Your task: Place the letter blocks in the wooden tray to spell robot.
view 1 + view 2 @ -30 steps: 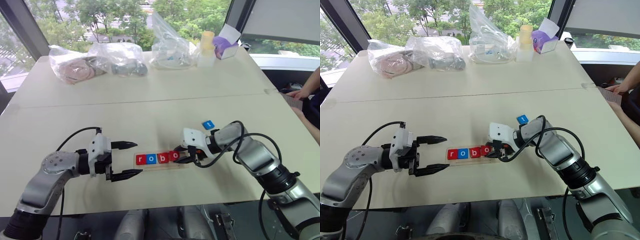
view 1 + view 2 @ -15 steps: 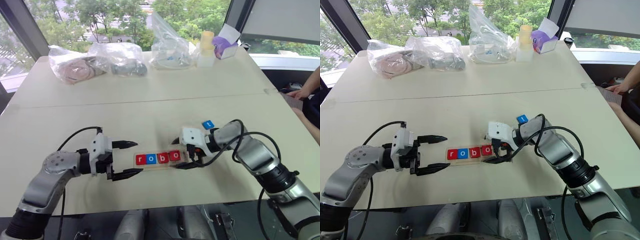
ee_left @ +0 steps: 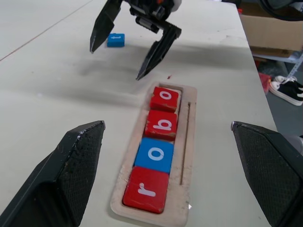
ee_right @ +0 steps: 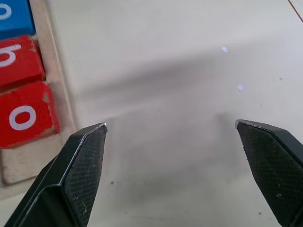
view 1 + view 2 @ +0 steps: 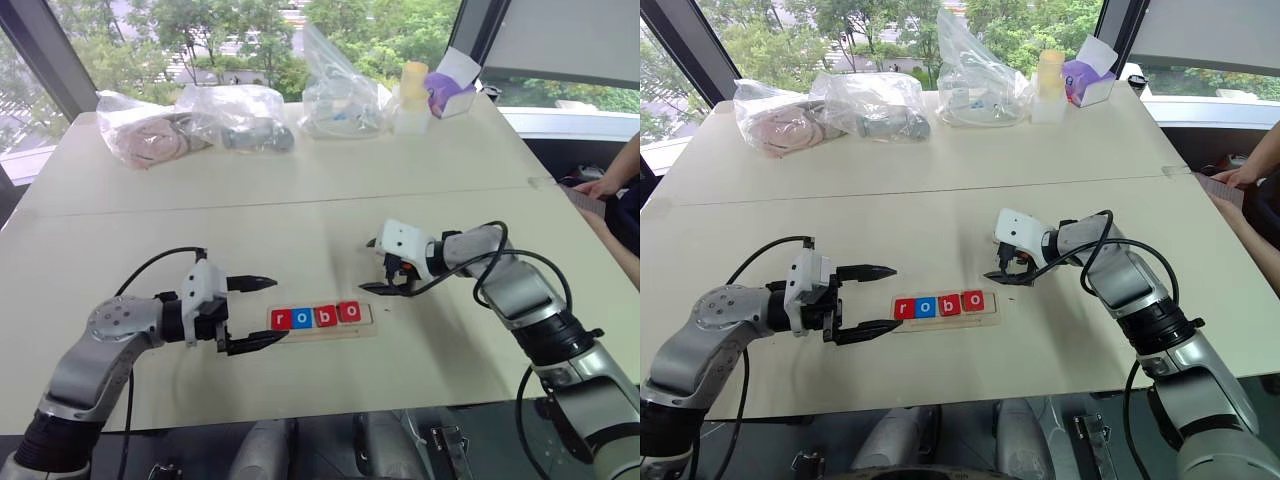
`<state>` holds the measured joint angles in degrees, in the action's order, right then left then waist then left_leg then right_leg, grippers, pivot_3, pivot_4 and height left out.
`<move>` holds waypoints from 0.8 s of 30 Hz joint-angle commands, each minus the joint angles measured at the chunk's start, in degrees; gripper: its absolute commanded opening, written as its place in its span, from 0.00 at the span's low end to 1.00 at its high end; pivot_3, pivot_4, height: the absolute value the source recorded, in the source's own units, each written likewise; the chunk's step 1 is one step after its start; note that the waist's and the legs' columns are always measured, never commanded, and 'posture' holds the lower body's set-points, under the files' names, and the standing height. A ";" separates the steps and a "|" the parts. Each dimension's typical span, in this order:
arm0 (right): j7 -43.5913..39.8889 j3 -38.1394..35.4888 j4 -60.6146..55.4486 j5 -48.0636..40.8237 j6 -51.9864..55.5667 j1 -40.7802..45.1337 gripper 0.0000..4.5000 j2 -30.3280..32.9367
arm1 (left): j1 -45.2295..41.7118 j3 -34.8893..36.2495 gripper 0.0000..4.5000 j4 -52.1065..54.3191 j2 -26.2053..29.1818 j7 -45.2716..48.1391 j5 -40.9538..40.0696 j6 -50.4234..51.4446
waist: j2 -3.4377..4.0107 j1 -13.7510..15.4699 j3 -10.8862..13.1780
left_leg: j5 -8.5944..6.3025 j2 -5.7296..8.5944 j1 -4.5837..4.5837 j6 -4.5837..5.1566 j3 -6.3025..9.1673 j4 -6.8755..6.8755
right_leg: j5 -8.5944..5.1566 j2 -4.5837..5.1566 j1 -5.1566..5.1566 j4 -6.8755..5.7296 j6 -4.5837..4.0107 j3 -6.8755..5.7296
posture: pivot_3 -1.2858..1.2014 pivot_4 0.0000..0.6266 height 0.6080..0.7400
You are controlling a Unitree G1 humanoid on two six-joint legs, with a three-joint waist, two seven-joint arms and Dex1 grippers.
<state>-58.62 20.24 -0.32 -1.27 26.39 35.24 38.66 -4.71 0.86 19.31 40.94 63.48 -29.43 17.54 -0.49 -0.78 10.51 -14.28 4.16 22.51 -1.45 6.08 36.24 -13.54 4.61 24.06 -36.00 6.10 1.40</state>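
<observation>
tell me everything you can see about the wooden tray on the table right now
The wooden tray is a long, narrow, shallow piece of pale wood with rounded corners, a raised rim and a thin groove along one side. It lies flat on the table between the two arms. Four letter blocks sit in a row in it, red r, blue o, red b, red o; the last slot, beside the second o, is empty. Neither pincer touches it.

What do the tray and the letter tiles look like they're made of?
The wooden tray: pale unfinished-looking wood, matte, with faint grain on its rim. The letter blocks: probably painted wood, since a worn corner on a red one shows a paler core; red or blue faces have a slight sheen, with white letters.
</observation>
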 commanded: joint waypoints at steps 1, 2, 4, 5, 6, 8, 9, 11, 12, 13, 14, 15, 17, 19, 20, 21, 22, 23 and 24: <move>-0.67 -0.86 -3.62 -1.02 0.37 -0.57 0.99 -0.65 | -0.49 0.43 1.00 2.04 0.08 -0.25 -1.02 0.43 | 0.00 0.02 0.00 | 0.00 0.00 0.00 0.00 0.00 0.00 | 0.00 0.00 0.00 0.00 0.00 0.00 | 0.52 0.24 1.00; -1.05 -0.85 -4.50 -1.37 0.82 -0.83 0.99 -0.71 | -0.57 0.44 1.00 2.08 0.05 -0.29 -0.99 0.54 | 0.00 0.02 0.00 | 0.00 0.00 0.00 0.00 0.00 0.00 | 0.00 0.00 0.00 0.00 0.00 0.00 | 0.52 0.24 1.00; -1.66 -0.74 -5.95 -1.66 1.76 -1.21 0.99 -0.76 | -0.66 0.46 1.00 2.13 -0.02 -0.33 -0.93 0.65 | 0.00 0.01 0.00 | 0.00 0.00 0.00 0.00 0.00 0.00 | 0.00 -0.01 0.00 -0.01 0.00 0.00 | 0.52 0.24 1.00; -2.07 -0.61 -6.65 -1.77 2.15 -1.41 0.99 -0.70 | -0.72 0.44 1.00 2.11 -0.07 -0.36 -0.89 0.67 | 0.00 0.02 0.00 | 0.00 0.00 0.00 0.00 0.00 0.00 | 0.00 -0.01 0.00 -0.01 0.00 0.00 | 0.52 0.24 1.00; -2.39 -0.53 -7.19 -1.85 2.41 -1.59 0.99 -0.68 | -0.75 0.42 1.00 2.08 -0.11 -0.36 -0.86 0.65 | 0.00 0.02 0.00 | 0.00 0.00 0.00 0.00 0.00 0.00 | 0.00 -0.01 0.00 -0.01 0.00 0.00 | 0.52 0.24 1.00; -2.76 -0.44 -8.14 -2.12 3.09 -1.90 0.99 -0.65 | -0.80 0.38 1.00 2.06 -0.15 -0.37 -0.83 0.64 | 0.00 0.05 0.00 | 0.00 0.00 0.00 0.00 0.00 0.01 | 0.00 0.00 -0.01 -0.01 0.00 0.00 | 0.52 0.24 1.00; -2.92 -0.32 -8.59 -2.20 3.37 -2.06 0.99 -0.59 | -0.84 0.35 1.00 2.05 -0.19 -0.38 -0.81 0.63 | 0.00 0.05 0.00 | 0.00 0.00 0.00 0.00 0.01 0.01 | 0.00 0.00 -0.01 0.00 0.00 0.00 | 0.52 0.24 1.00; -3.46 -0.08 -9.73 -2.44 3.98 -2.56 0.99 -0.35 | -0.90 0.27 1.00 2.06 -0.25 -0.42 -0.75 0.60 | 0.00 0.06 0.00 | 0.00 0.00 0.00 0.00 0.00 0.01 | 0.00 0.01 -0.01 0.00 0.00 0.00 | 0.52 0.24 1.00; -3.55 0.06 -10.06 -2.28 3.85 -2.78 0.99 -0.21 | -0.92 0.24 1.00 2.07 -0.27 -0.46 -0.73 0.62 | 0.00 0.07 0.00 | 0.00 0.00 0.00 0.00 0.00 0.01 | 0.00 0.01 0.00 0.00 0.00 0.00 | 0.52 0.24 1.00; -3.43 0.03 -10.19 -2.12 3.73 -2.91 0.99 -0.22 | -0.94 0.23 1.00 2.10 -0.30 -0.48 -0.75 0.65 | 0.00 0.06 0.00 | 0.00 0.00 0.00 0.00 0.00 0.01 | 0.00 0.02 -0.01 0.00 0.00 0.00 | 0.52 0.24 1.00; -3.11 -0.16 -10.13 -2.03 3.62 -2.96 0.99 -0.41 | -0.94 0.22 1.00 2.10 -0.34 -0.50 -0.74 0.66 | 0.00 0.05 0.00 | 0.00 0.00 0.00 0.00 0.00 0.01 | 0.00 0.03 -0.01 0.00 0.00 0.00 | 0.52 0.24 1.00; -2.50 -0.46 -9.73 -1.90 3.42 -2.78 0.99 -0.79 | -0.91 0.21 1.00 2.08 -0.37 -0.49 -0.72 0.62 | 0.00 0.03 0.00 | 0.00 0.00 0.00 0.00 0.00 0.01 | 0.00 0.02 -0.01 0.00 0.00 0.00 | 0.52 0.24 1.00; -1.18 -0.91 -8.58 -1.52 3.20 -2.09 0.99 -1.51 | -0.85 0.20 1.00 2.04 -0.42 -0.46 -0.65 0.57 | 0.00 0.00 0.00 | 0.00 0.00 0.00 0.00 0.00 0.01 | 0.00 0.02 -0.01 -0.01 0.00 0.00 | 0.52 0.24 1.00; -0.56 -1.32 -7.16 -1.57 3.33 -0.94 0.99 -2.00 | -0.81 0.19 1.00 2.02 -0.46 -0.46 -0.64 0.59 | 0.00 -0.02 0.00 | 0.00 0.00 0.00 0.00 0.01 0.01 | 0.00 0.01 0.00 -0.01 0.00 0.00 | 0.52 0.24 1.00; -0.50 -1.41 -6.61 -1.59 3.26 -0.52 0.99 -2.07 | -0.79 0.18 1.00 2.03 -0.48 -0.47 -0.66 0.62 | 0.00 0.02 0.00 | 0.00 0.00 0.00 0.00 0.00 0.01 | 0.00 0.01 0.00 -0.01 0.00 0.00 | 0.52 0.24 1.00; -0.48 -1.40 -6.16 -1.56 3.06 -0.23 0.99 -2.08 | -0.75 0.16 1.00 2.02 -0.50 -0.46 -0.64 0.59 | 0.00 0.03 0.00 | 0.00 0.01 0.00 0.00 0.00 0.01 | 0.00 0.00 0.00 -0.01 0.00 0.00 | 0.52 0.24 1.00; -0.49 -1.33 -5.82 -1.56 2.86 -0.07 0.99 -2.03 | -0.73 0.16 1.00 2.00 -0.51 -0.45 -0.62 0.56 | 0.00 0.04 0.00 | 0.00 0.00 0.00 0.00 0.00 0.01 | 0.00 0.00 -0.01 -0.01 0.00 0.00 | 0.52 0.24 1.00; -0.37 -1.16 -5.16 -1.36 2.45 0.15 0.99 -2.02 | -0.66 0.16 1.00 1.95 -0.54 -0.44 -0.57 0.47 | 0.00 0.04 0.00 | 0.00 0.01 0.00 0.00 0.00 0.01 | 0.00 0.00 -0.01 0.00 0.00 0.00 | 0.52 0.24 1.00; -0.29 -1.05 -4.67 -1.23 2.15 0.31 0.99 -2.02 | -0.61 0.16 1.00 1.91 -0.55 -0.43 -0.54 0.40 | 0.00 0.04 0.00 | 0.00 0.01 0.00 0.00 0.01 0.01 | 0.00 0.00 -0.01 0.00 0.00 0.00 | 0.52 0.24 1.00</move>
<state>-59.23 20.46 -4.91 -2.69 29.60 34.39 36.86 -5.09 0.82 19.34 40.50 63.19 -29.40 18.48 -0.49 -0.75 10.52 -14.28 4.17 22.51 -1.45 6.08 36.25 -13.54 4.61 24.06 -36.00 6.10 1.40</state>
